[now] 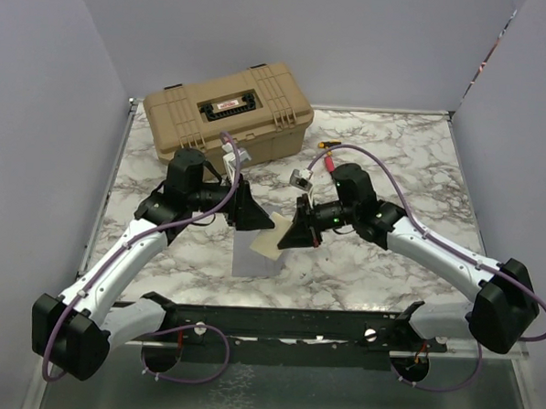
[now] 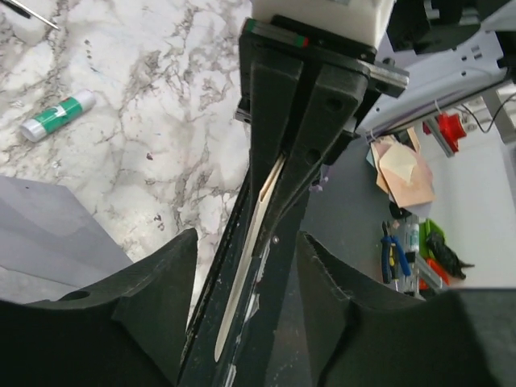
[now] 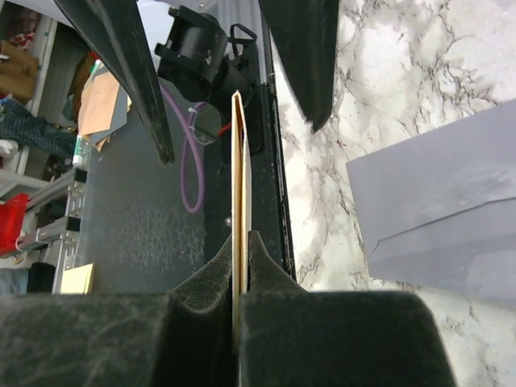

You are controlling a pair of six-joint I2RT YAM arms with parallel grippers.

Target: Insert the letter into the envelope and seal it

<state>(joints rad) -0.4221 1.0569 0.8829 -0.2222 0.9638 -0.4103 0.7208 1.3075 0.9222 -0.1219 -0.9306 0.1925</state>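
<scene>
**A thin letter held up on its edge**

The right tool [image 3: 240, 266] is shut tight on the letter [image 3: 239, 185]. The letter is pinched at one end and held up on its edge over the envelope [image 3: 435, 210]. The left tool [image 2: 246, 242] is partly open, with one finger on each side of the letter's other end. No touch can be seen there.

The letter looks thin, light and bendy. It would likely flop or slip if it were pinched at one spot only. It is best taken gently at both ends.

The envelope lies flat on the tabletop [image 1: 394, 165]. A tan case [image 1: 227, 115] stands beyond the envelope. A glue stick [image 2: 58, 115] lies well apart from it.
</scene>
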